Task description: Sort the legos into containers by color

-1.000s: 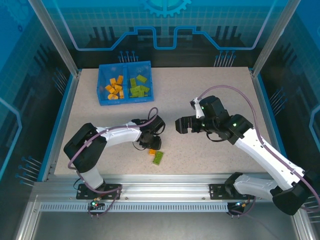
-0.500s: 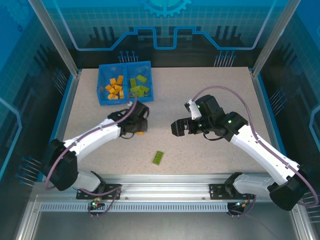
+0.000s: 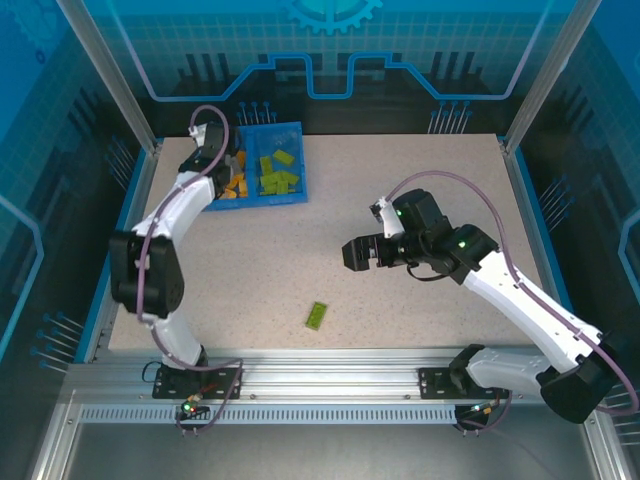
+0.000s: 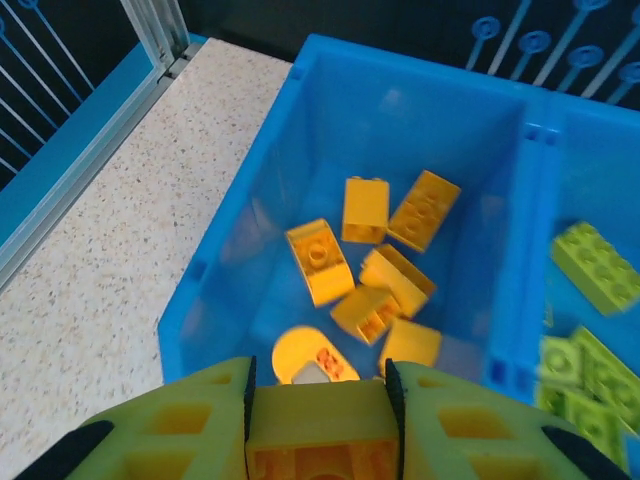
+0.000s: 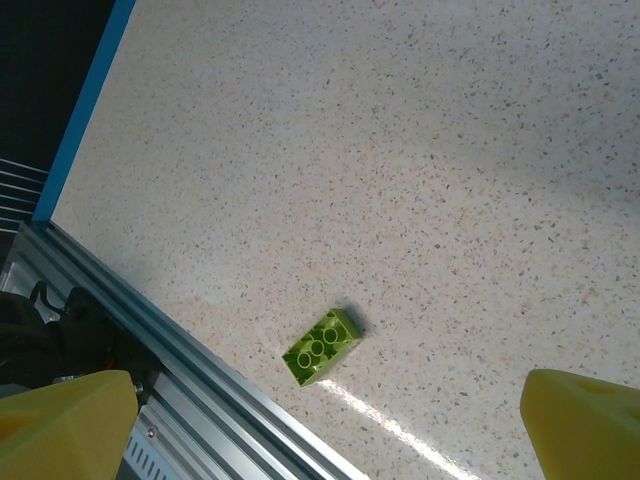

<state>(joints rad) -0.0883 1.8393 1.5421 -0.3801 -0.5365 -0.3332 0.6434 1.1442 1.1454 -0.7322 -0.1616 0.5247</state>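
Note:
My left gripper (image 4: 320, 385) is shut on an orange lego (image 4: 320, 438) and hangs over the left compartment of the blue bin (image 4: 240, 215), where several orange legos (image 4: 385, 255) lie. Light green legos (image 4: 590, 268) fill the right compartment past the divider (image 4: 520, 230). In the top view the left gripper (image 3: 224, 163) sits over the bin's (image 3: 262, 203) left half. One green lego (image 3: 317, 315) lies studs-down on the table near the front edge; the right wrist view shows this green lego (image 5: 322, 346) too. My right gripper (image 3: 358, 252) hovers open above mid-table, its fingers (image 5: 70, 415) wide apart and nothing between them.
The metal front rail (image 5: 190, 385) runs just beside the loose green lego. The blue bin stands at the table's back left, close to the left frame post (image 3: 110, 80). Open tabletop (image 3: 420, 180) lies between the bin and the right arm.
My left arm has swung from the near middle of the table up to the bin, carrying the orange lego. The green lego stayed put. The right gripper shifted slightly left.

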